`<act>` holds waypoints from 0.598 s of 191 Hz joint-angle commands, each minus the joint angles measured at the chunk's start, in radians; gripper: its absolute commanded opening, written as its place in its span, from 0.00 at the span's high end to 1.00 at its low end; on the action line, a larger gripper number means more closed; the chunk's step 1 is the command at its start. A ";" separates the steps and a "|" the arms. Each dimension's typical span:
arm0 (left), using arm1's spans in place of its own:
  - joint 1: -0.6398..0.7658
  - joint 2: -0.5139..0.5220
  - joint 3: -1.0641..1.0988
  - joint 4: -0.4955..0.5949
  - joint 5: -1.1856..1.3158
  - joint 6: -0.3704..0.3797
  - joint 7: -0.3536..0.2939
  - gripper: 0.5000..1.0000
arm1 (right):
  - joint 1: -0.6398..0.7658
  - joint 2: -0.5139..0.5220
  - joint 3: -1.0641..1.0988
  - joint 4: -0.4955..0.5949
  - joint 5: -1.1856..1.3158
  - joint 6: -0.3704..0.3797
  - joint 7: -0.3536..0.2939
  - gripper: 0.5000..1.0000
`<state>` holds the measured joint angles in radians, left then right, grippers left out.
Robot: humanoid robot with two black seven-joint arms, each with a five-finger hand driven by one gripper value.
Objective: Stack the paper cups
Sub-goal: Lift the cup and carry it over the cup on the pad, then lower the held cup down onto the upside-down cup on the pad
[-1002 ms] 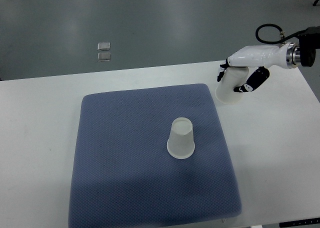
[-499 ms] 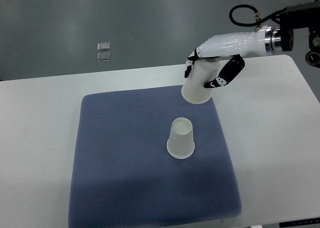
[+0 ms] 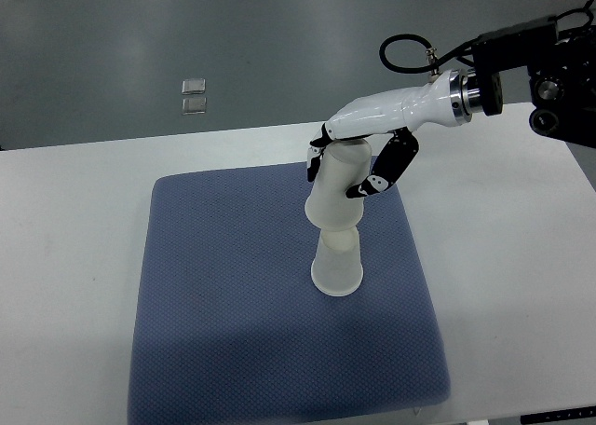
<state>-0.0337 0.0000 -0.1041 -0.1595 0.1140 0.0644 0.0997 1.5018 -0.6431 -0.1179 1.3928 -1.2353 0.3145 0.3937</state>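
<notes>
An upside-down translucent white paper cup stands on the blue mat, right of its middle. My right hand comes in from the upper right and is shut on a second upside-down paper cup. That held cup hangs directly over the standing one, its rim overlapping the standing cup's top. Whether the two touch I cannot tell. The black-tipped fingers wrap the held cup's upper part. The left arm does not show.
The mat lies on a white table. The table's far edge runs behind the hand, with grey floor beyond it. Two small clear squares lie on that floor at the upper left.
The right hand carried its cup leftward and toward me, from off the mat's right corner to right above the standing cup. The standing cup stayed put.
</notes>
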 commanded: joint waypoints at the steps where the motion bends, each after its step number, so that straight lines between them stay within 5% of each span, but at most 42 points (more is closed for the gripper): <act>1: 0.000 0.000 0.000 0.000 -0.001 0.000 0.000 0.00 | -0.012 0.010 0.000 0.000 -0.001 -0.002 -0.003 0.65; 114: 0.000 0.000 0.000 0.000 0.001 0.000 0.000 0.00 | -0.068 -0.009 0.000 -0.002 -0.012 -0.006 -0.004 0.65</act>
<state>-0.0338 0.0000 -0.1038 -0.1595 0.1140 0.0644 0.0997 1.4351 -0.6465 -0.1180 1.3900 -1.2472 0.3086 0.3896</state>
